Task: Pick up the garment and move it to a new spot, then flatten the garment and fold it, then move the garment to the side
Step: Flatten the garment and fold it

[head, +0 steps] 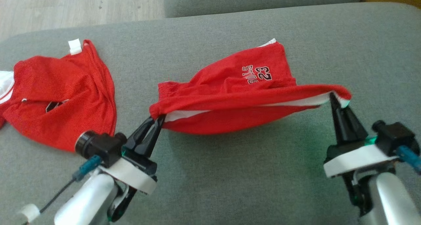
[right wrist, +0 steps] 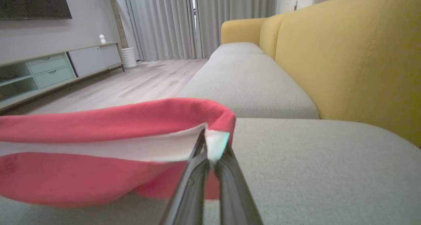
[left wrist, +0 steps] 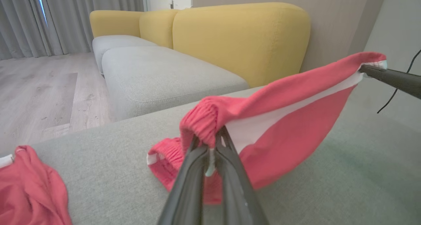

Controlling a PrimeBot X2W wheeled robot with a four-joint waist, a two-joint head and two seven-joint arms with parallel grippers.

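Red shorts (head: 243, 96), near edge lifted: left gripper (head: 159, 119) pinched shut on the ribbed waistband corner, right gripper (head: 332, 96) clamped on the white-trimmed corner. Advised: keep both pinches level and the edge taut, so the cloth lands flat. Fabric sags between them; the farther half, printed 23, rests on the grey cushion (head: 230, 172).

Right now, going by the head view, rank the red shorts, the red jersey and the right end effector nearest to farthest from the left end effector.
1. The red shorts: clamped in the left end effector itself.
2. The red jersey: lying apart, to its left.
3. The right end effector: far right, gripping the shorts' other end.
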